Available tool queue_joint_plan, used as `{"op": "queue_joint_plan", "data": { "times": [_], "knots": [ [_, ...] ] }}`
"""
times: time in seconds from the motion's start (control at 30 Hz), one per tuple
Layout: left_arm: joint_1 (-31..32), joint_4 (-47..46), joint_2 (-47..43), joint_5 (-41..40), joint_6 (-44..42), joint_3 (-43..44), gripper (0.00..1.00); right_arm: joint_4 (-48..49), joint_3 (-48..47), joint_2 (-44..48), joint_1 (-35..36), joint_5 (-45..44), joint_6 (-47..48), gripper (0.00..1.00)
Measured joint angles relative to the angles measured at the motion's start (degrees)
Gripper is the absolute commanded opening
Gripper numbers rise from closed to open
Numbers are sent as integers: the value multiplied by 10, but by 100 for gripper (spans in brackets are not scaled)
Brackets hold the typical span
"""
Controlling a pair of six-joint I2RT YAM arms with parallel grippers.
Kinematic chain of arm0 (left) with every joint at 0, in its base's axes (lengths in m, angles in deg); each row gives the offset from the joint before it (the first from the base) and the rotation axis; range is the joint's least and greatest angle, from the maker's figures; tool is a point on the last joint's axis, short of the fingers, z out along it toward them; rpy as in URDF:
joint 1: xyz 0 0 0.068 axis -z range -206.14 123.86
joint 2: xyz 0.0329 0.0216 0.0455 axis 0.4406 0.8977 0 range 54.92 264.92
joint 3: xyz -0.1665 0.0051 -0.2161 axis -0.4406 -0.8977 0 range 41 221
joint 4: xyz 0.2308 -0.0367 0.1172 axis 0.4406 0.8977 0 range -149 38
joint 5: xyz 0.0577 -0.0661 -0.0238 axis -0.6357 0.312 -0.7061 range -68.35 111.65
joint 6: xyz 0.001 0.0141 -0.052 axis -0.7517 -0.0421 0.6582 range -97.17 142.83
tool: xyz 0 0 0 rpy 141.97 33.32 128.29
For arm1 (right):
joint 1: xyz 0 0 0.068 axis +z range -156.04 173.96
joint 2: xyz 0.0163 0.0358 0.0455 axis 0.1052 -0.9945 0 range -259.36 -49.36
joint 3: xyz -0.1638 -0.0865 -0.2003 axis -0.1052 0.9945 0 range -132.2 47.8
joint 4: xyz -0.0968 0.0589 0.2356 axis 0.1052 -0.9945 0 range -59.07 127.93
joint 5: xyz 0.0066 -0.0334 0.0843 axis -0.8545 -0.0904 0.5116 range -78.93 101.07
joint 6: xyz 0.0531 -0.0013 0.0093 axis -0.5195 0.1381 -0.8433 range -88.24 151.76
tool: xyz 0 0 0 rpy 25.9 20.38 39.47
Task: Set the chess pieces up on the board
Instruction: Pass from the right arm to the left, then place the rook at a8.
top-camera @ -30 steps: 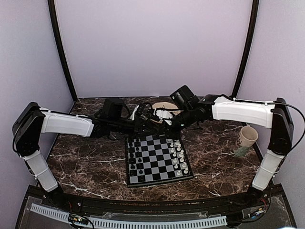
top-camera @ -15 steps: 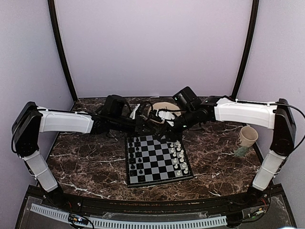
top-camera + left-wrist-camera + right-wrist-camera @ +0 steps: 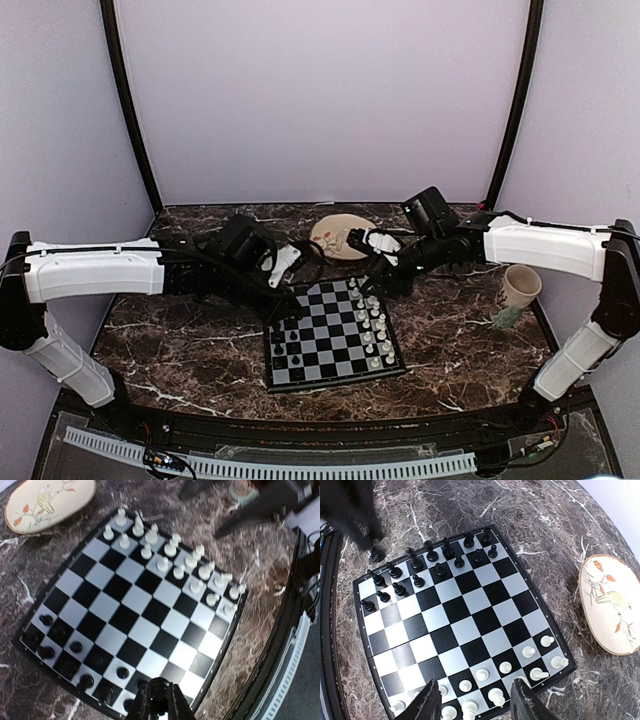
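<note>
Our right tool [image 3: 475, 687] hangs spread and empty over the tiny white plastic chessmen [image 3: 505, 667], which stand ranked along its edge of the small checkered chessboard [image 3: 470, 605]. Our left tool [image 3: 157, 700] is pressed together above the edge holding the black chessmen [image 3: 76, 646]. We judge each arm serves its nearer side of the dark marble counter [image 3: 545, 520].

Chess pieces [image 3: 432, 556] line two opposite edges of the board [image 3: 455, 607].

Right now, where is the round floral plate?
In the top view, the plate lies flat just beyond the far edge of the board, a little right of its centre, not touching it.
</note>
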Motion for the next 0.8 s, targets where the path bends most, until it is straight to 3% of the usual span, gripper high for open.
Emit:
{"op": "queue_joint_plan", "data": {
  "times": [0.2, 0.5, 0.8],
  "knots": [
    [73, 62, -22, -77, 11, -44, 4, 10, 4, 0, -1, 0, 4, 48],
    [154, 67, -59, -133, 64, -99, 4, 12, 6, -1, -1, 0, 9, 47],
    [173, 50, -26, -151, 88, -120, 4, 14, 10, -1, -1, 0, 10, 47]
  ]
}}
